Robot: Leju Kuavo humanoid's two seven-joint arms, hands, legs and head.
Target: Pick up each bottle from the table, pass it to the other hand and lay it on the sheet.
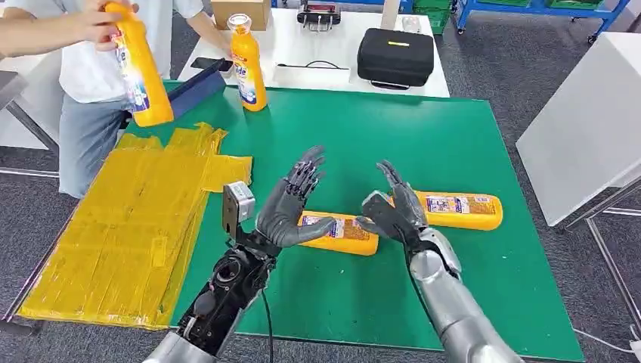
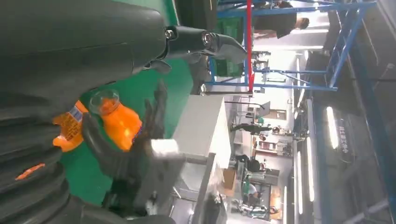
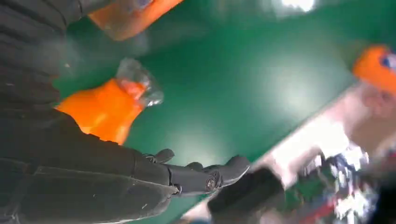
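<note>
The near bottle on the worktop was partly covered in the head view: its left end by the left hand, its right end by the right hand. Whether either hand touched it could not be told. The bottle held by a person was cut at the cap by the top edge, the label print too small to be read. The right wrist view was blurred; the far bottle was smeared.
</note>
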